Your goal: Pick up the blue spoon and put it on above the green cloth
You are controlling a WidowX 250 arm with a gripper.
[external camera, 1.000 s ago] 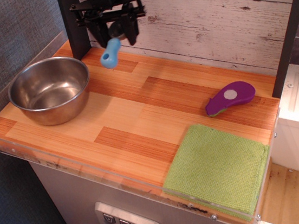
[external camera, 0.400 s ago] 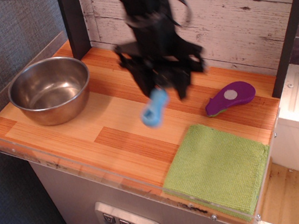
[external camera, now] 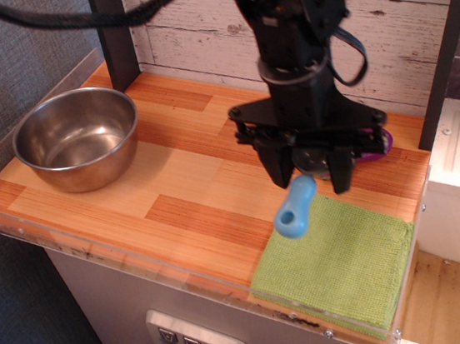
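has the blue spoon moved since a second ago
Yes. The blue spoon, held in the end effector, has gone from the back corner behind the steel bowl rightward and forward to the green cloth.

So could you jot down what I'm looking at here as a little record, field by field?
surface: wooden counter
gripper: shut on the spoon, held above the far left part of the cloth
spoon: blue handle hanging down and left, bowl hidden between the fingers
cloth: green, flat at the counter's near right corner
bowl: steel, at the left end, nothing visible inside
purple gadget: mostly hidden behind the gripper
spoon on cloth: not yet
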